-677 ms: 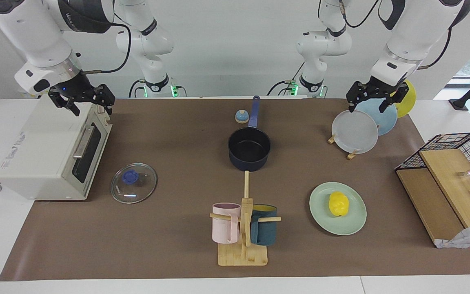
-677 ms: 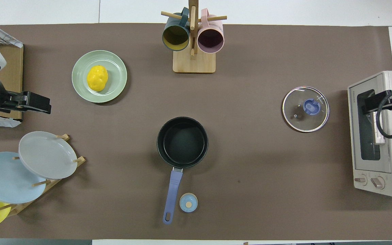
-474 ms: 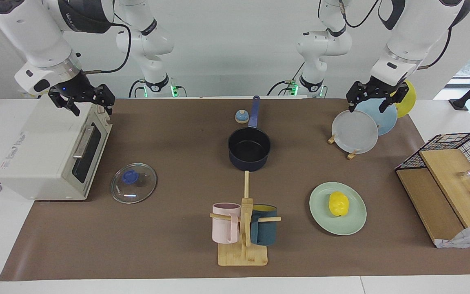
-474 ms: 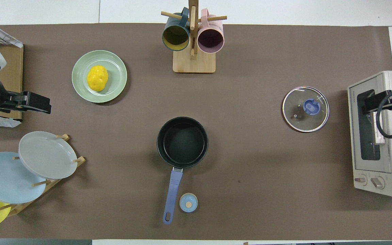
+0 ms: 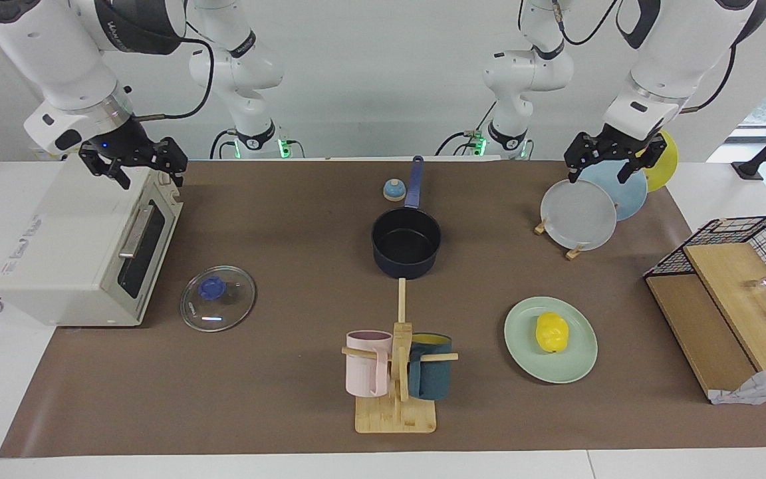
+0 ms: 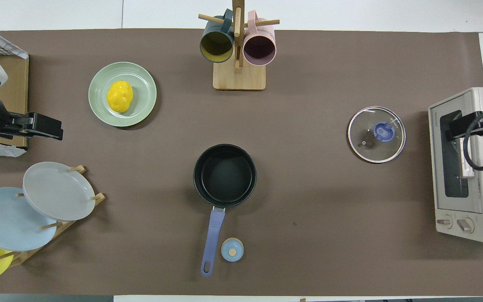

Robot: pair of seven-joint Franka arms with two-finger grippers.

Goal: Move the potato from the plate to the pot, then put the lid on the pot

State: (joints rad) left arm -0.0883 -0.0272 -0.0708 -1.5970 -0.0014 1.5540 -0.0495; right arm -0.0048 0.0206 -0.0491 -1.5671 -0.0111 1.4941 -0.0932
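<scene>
The yellow potato point(image 5: 551, 331) point(image 6: 120, 96) lies on the mint-green plate point(image 5: 576, 359) point(image 6: 143, 79), toward the left arm's end and farther from the robots than the pot. The navy pot point(image 5: 406, 243) point(image 6: 224, 175) stands empty mid-table, its handle pointing toward the robots. The glass lid point(image 5: 218, 298) point(image 6: 376, 134) lies flat in front of the toaster oven. My left gripper point(image 5: 597, 175) point(image 6: 53, 129) hangs open and empty near the upright plates. My right gripper point(image 5: 150, 178) point(image 6: 453, 129) hangs open and empty over the toaster oven. Both arms wait.
A white toaster oven point(image 5: 84, 246) stands at the right arm's end. A rack of upright plates point(image 5: 579, 214) and a wire basket with boards point(image 5: 729, 293) stand at the left arm's end. A mug tree point(image 5: 396, 372) stands farthest from the robots. A small bell point(image 5: 393, 190) sits beside the pot's handle.
</scene>
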